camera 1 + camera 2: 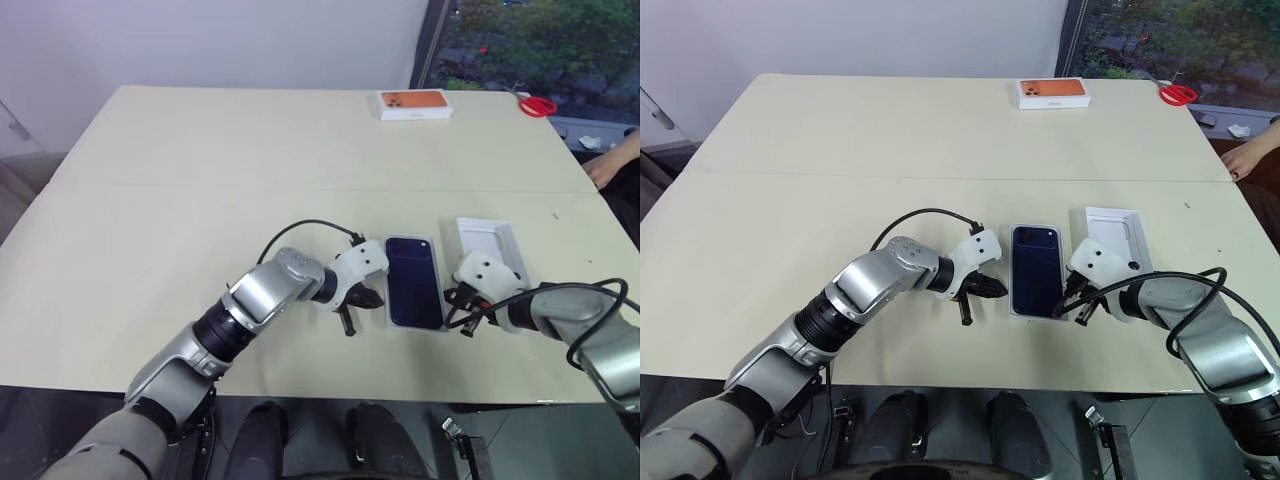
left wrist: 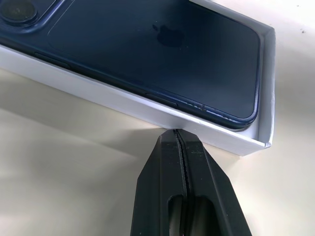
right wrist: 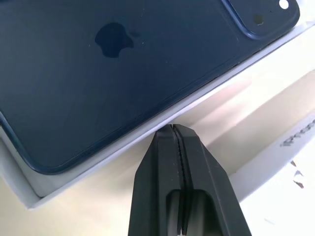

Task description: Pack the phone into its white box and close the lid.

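Both closed, empty, the left gripper (image 1: 350, 312) and right gripper (image 1: 458, 312) flank the white box (image 1: 436, 322), the phone (image 1: 414, 280) lying back-up inside it.

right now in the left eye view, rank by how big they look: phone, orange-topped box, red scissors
1. phone
2. orange-topped box, though it lies farther away, so this is unsure
3. red scissors, clearly smallest

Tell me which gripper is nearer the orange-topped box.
Right, slightly. The orange-topped box sits at the table's far edge; the right gripper and left gripper flank the white box.
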